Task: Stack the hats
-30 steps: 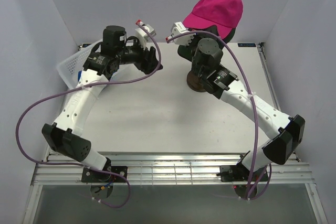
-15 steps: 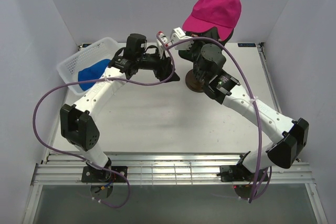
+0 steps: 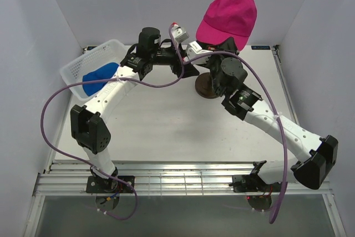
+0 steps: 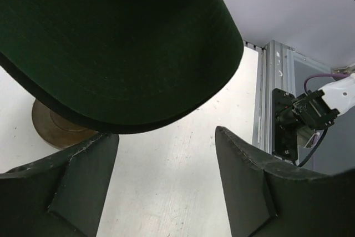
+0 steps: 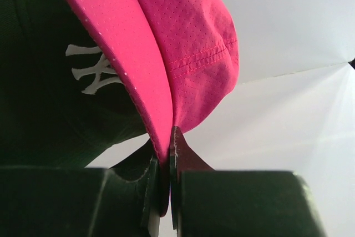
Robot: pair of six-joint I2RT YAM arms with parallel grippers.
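Right wrist view shows the right fingers (image 5: 186, 165) pinching the brim edge of the pink cap (image 5: 188, 37), which sits over the green cap (image 5: 44, 109) above the stand (image 3: 206, 87). To seat it well, I would draw the brim down squarely until both brims line up, then release. Left wrist view adds the left fingers (image 4: 244, 165) spread and empty under the green brim, over the table (image 4: 166, 181). Only the top view shows the blue cap (image 3: 100, 75) lying in the basket (image 3: 89, 55).
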